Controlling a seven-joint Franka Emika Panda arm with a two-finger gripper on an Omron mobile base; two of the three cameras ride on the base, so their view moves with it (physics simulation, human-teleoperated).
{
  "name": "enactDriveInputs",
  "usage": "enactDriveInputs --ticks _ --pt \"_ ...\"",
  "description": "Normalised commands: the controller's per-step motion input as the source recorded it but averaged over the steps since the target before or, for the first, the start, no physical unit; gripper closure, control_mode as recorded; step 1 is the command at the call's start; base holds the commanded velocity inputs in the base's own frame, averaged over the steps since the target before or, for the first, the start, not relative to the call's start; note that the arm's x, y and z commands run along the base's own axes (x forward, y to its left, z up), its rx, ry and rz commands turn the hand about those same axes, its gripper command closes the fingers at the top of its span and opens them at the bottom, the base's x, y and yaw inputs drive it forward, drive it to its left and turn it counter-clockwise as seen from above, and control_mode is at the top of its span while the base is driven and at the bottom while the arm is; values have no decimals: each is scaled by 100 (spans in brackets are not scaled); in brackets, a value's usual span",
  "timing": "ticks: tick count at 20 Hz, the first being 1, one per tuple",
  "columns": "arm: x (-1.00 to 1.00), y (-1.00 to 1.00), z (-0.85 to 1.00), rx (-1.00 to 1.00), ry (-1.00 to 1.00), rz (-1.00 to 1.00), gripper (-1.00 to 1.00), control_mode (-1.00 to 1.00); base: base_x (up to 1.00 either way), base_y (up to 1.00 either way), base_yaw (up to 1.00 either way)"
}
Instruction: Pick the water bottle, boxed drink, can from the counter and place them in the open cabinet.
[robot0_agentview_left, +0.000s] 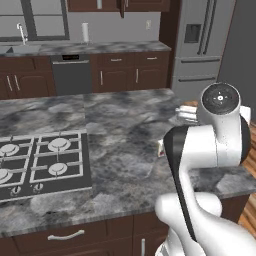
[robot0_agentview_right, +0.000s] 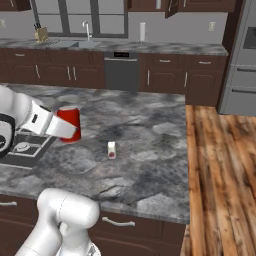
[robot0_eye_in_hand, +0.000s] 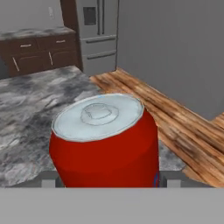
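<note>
The red can (robot0_eye_in_hand: 105, 144) with its silver top stands right in front of the hand camera, and my gripper (robot0_eye_in_hand: 108, 181) is shut on it, one finger on each side of its base. From the right base camera the can (robot0_agentview_right: 68, 122) appears over the counter (robot0_agentview_right: 150, 150) just right of the cooktop, partly behind my forearm. The small cream boxed drink (robot0_agentview_right: 111, 150) stands upright on the counter to the can's right, and peeks out beside my arm (robot0_agentview_left: 161, 148). The water bottle is out of view. The wall cabinet (robot0_agentview_right: 200, 5) hangs at the far back with a door ajar.
A gas cooktop (robot0_agentview_left: 40, 160) is set into the counter's left part. A paper towel roll (robot0_agentview_right: 142, 31) stands on the far counter, near a sink (robot0_agentview_right: 82, 42). A steel fridge (robot0_agentview_left: 205, 40) and wood floor (robot0_agentview_right: 220, 175) lie to the right. My own pale hand (robot0_agentview_left: 187, 114) sits behind my arm.
</note>
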Motion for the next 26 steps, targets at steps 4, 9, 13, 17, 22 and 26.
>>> enactDriveInputs --ticks 4,9,13,17,22,26 --pt "-38 5 41 0 -1 -18 100 -100 0 0 0" --pt "-8 0 23 0 5 5 100 -100 0 0 0" --pt "0 0 3 0 16 30 100 -100 0 0 0" --pt "0 0 -29 0 2 30 100 -100 0 0 0" --pt "20 0 -58 0 0 26 100 -100 0 0 0" --pt "4 0 -3 1 2 7 100 -100 0 0 0"
